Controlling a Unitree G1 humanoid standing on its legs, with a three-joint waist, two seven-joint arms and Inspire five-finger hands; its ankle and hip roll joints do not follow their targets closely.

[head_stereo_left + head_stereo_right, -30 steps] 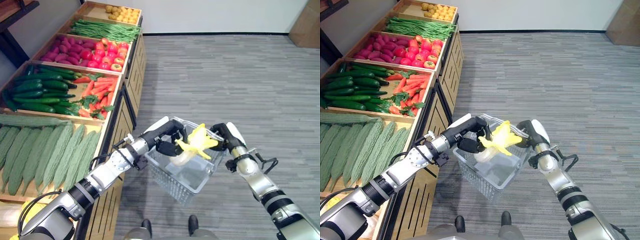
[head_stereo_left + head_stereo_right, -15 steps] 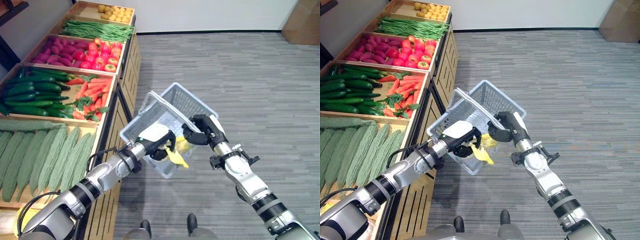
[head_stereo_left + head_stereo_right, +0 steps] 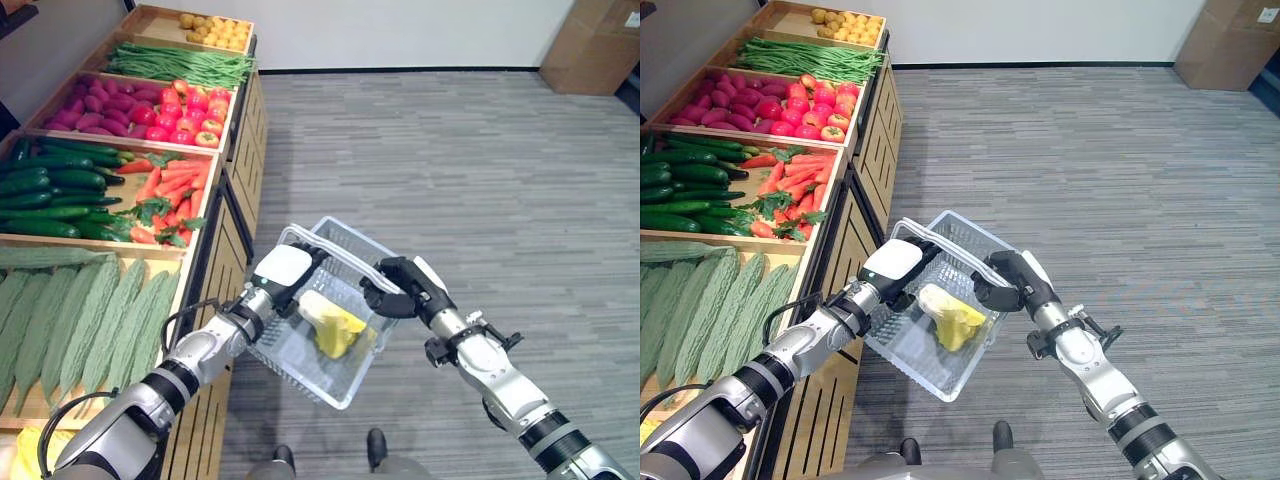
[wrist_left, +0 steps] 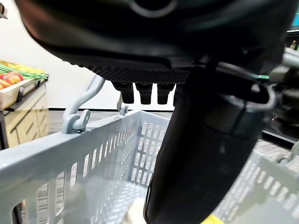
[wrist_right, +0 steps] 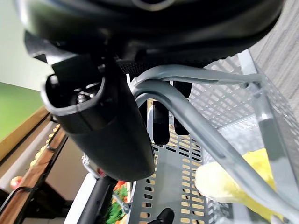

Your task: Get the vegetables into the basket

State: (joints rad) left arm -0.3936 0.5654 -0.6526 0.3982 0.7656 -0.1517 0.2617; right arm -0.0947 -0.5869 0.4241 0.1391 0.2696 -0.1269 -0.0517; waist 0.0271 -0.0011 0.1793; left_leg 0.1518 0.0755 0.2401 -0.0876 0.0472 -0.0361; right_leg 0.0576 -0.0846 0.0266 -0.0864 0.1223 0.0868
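A grey plastic basket (image 3: 300, 360) hangs in front of me beside the produce stand. My right hand (image 3: 400, 290) is shut on its two handles (image 5: 187, 112), which pass between thumb and fingers. A pale yellow leafy vegetable (image 3: 333, 322) lies inside the basket, free of both hands, and is also seen past the right hand (image 5: 233, 179). My left hand (image 3: 283, 270), with its white cover, hovers over the basket's left rim (image 4: 93, 135), fingers relaxed and holding nothing, thumb (image 4: 205, 140) reaching down inside.
The wooden stand on the left holds crates of bitter gourds (image 3: 90, 320), cucumbers (image 3: 50, 195), carrots (image 3: 175, 190), red tomatoes (image 3: 200, 105), green beans (image 3: 170, 65) and potatoes (image 3: 215, 28). A cardboard box (image 3: 600, 40) stands far right on grey carpet (image 3: 480, 160).
The left hand has let go of the yellow vegetable, which now rests in the basket. The basket has swung from steeply tilted back to nearly level. The camera has shifted.
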